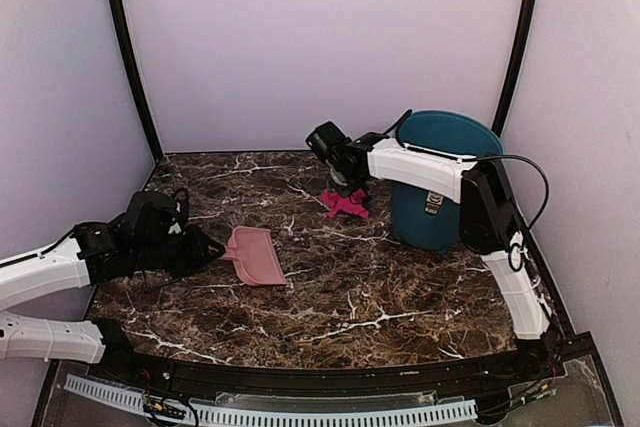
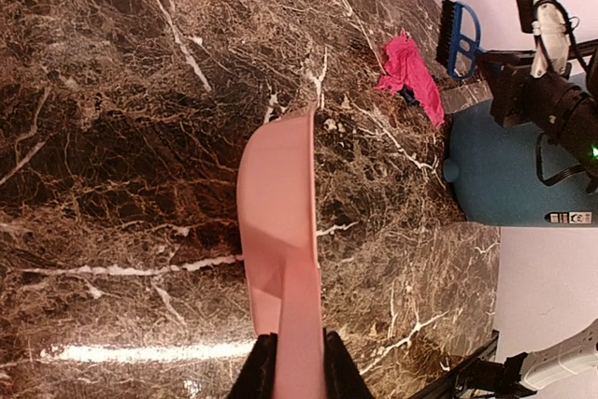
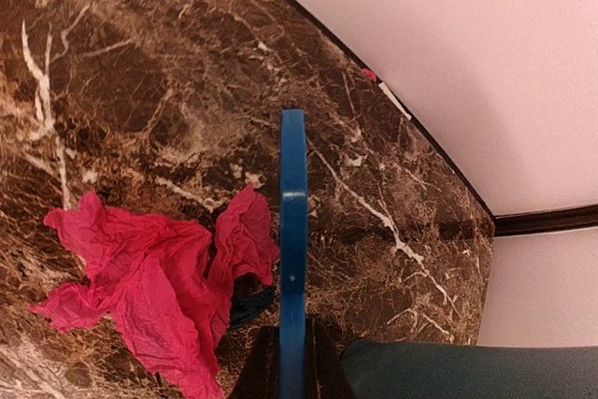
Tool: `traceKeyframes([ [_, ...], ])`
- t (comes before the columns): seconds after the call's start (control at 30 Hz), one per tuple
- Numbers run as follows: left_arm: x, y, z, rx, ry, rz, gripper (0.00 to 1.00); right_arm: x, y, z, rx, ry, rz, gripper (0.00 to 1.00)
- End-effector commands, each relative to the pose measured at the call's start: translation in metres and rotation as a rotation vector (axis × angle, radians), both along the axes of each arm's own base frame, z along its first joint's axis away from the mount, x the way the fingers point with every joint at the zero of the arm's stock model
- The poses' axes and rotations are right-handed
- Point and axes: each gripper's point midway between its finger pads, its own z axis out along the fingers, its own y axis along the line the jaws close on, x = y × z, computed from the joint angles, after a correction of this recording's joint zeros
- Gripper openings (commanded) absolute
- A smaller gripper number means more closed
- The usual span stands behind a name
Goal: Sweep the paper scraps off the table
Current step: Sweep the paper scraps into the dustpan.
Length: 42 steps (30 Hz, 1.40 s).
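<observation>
Your left gripper (image 2: 291, 366) is clamping the pink dustpan (image 2: 276, 203) by its handle on the tabletop (image 2: 121, 137); your right gripper (image 3: 291, 366) is pinching the blue brush (image 3: 293, 212) beside the paper scraps (image 3: 149, 277)

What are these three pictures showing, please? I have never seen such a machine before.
It is a robot: a left arm and a right arm, fixed at a table. The wide picture looks down from above and behind them. The other two come from a camera on each wrist. The left gripper holds a pink dustpan by its handle. The right gripper holds a blue brush close to crumpled pink scraps, which lie on the table near a teal bin.
</observation>
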Motion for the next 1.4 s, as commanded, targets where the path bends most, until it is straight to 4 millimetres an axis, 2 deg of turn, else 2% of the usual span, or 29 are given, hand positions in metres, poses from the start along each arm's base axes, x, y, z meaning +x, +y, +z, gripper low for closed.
traceKeyframes([
  [0.0,0.005,-0.005,0.006,-0.081,-0.007,0.026,0.0,-0.001,0.002,-0.015,-0.064,0.055,0.057,0.0],
  [0.13,0.007,-0.004,0.004,-0.088,-0.008,0.035,0.0,-0.016,0.007,-0.027,-0.055,0.131,0.116,0.0],
  [0.23,0.008,-0.004,0.003,-0.088,-0.008,0.036,0.0,-0.036,0.016,-0.04,-0.046,0.208,0.191,0.0],
  [0.4,0.007,-0.001,-0.005,-0.086,0.008,0.049,0.0,-0.065,0.029,-0.051,-0.059,0.293,0.268,0.0],
  [0.6,0.002,0.005,-0.016,-0.08,0.032,0.063,0.0,-0.092,0.05,-0.049,0.0,0.346,0.355,0.0],
  [0.9,-0.011,0.004,-0.037,-0.082,0.105,0.029,0.0,-0.147,0.075,-0.045,0.108,0.425,0.465,0.0],
  [1.07,-0.016,0.004,-0.05,-0.076,0.144,0.019,0.0,-0.163,0.084,-0.034,0.198,0.44,0.49,0.0],
  [1.17,-0.018,0.004,-0.053,-0.083,0.157,0.022,0.0,-0.173,0.093,-0.022,0.283,0.452,0.529,0.0],
  [1.3,-0.021,0.001,-0.057,-0.093,0.169,0.003,0.0,-0.168,0.094,-0.001,0.352,0.389,0.527,0.0],
  [1.37,-0.024,-0.001,-0.06,-0.096,0.181,-0.016,0.0,-0.163,0.09,0.017,0.402,0.352,0.511,0.0],
])
